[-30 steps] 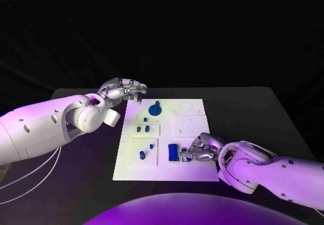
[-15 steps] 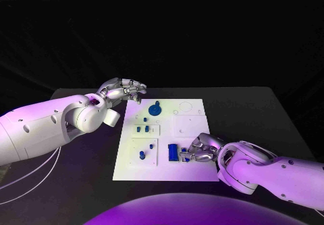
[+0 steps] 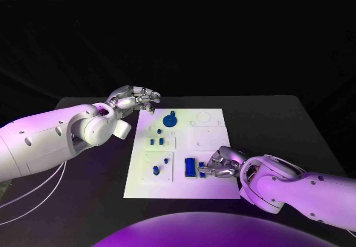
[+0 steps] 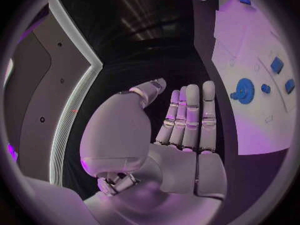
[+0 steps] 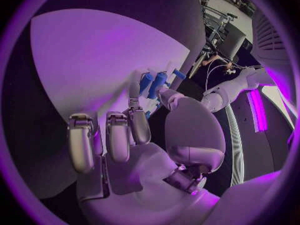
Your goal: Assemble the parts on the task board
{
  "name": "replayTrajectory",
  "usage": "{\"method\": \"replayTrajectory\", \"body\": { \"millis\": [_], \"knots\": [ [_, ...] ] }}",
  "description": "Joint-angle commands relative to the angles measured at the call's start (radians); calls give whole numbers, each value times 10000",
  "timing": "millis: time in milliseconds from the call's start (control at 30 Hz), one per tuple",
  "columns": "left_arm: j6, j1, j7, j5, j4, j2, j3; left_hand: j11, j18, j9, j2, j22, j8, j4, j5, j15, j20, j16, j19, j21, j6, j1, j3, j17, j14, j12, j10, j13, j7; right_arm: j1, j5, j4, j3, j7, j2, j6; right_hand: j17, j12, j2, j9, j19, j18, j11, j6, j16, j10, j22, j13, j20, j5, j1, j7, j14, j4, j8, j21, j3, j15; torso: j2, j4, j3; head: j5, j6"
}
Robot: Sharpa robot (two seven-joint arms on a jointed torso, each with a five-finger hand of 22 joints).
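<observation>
The white task board (image 3: 211, 135) lies flat in the middle of the black tabletop (image 3: 274, 123), with its long side running away from the robot.

On the far part of the board there is a round blue disc (image 3: 170, 121) with a small knob beside it. A little nearer stand a few small blue pegs (image 3: 156, 140) in a raised white square. Closer still, in another white square on the board's left half, are two more small blue pieces (image 3: 158, 168). Near the front edge, around the middle, an upright blue block (image 3: 190, 166) stands on the board.

The right robot hand (image 3: 221, 165) is low over the near right part of the board, just beside this blue block. Its fingers are curled and its fingertips are at a small blue part (image 3: 201, 170) next to the block. In the right wrist view the fingertips (image 5: 145, 101) are together at the blue pieces (image 5: 156, 83), but I cannot tell if the hand really grips one of them.

The left robot hand (image 3: 136, 98) is over the tabletop, just beyond the far left corner of the board, and it touches nothing. In the left wrist view its fingers (image 4: 187, 116) are stretched out straight, side by side, and the palm holds nothing.
</observation>
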Motion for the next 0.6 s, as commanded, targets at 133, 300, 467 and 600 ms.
{"method": "replayTrajectory", "body": {
  "millis": [133,300,467,600],
  "knots": [
    [85,6,56,-8,15,3,7,32,107,-11,49,-13,35,55,-58,39,36,35,-5,-39,-58,-46,-23,-9,-21,-29,-22,-11,25,6,-56,-21,-2,80,-68,482,2149,54,-141,-38,1016,-127,4,61,34,131,2613,1157,-32,-102,513,-10,934,-324,-95,48,300,-54,9,4,10,11,1],
    [82,6,53,-8,14,-3,7,32,107,-11,49,-13,35,55,-58,39,36,35,-5,-39,-58,-46,-23,-9,-21,-29,-22,-11,25,8,-83,18,-2,159,-95,655,2148,35,-274,-61,1011,-124,-7,62,33,125,2610,1157,-38,-260,968,-21,933,-632,-123,37,454,-62,9,-1,10,18,1],
    [85,6,53,-8,14,-4,7,33,108,-16,69,-18,52,91,-43,41,40,45,-9,-42,-68,-62,-30,-18,-27,-24,-26,-23,24,9,-144,36,-2,192,-115,690,2153,32,-307,-64,1019,-128,-6,65,35,125,2615,1157,-39,-280,1013,-18,934,-667,-126,55,450,-63,6,-2,6,20,1],
    [84,6,50,-8,11,-6,7,33,108,-16,69,-18,52,91,-43,41,40,45,-9,-42,-68,-62,-30,-18,-27,-24,-26,-23,24,8,-161,37,-2,205,-120,698,2162,39,-314,-68,1017,-127,1,79,39,129,2614,1163,-38,-318,984,-8,935,-643,-125,50,423,-60,8,1,8,20,1]
  ]
}}
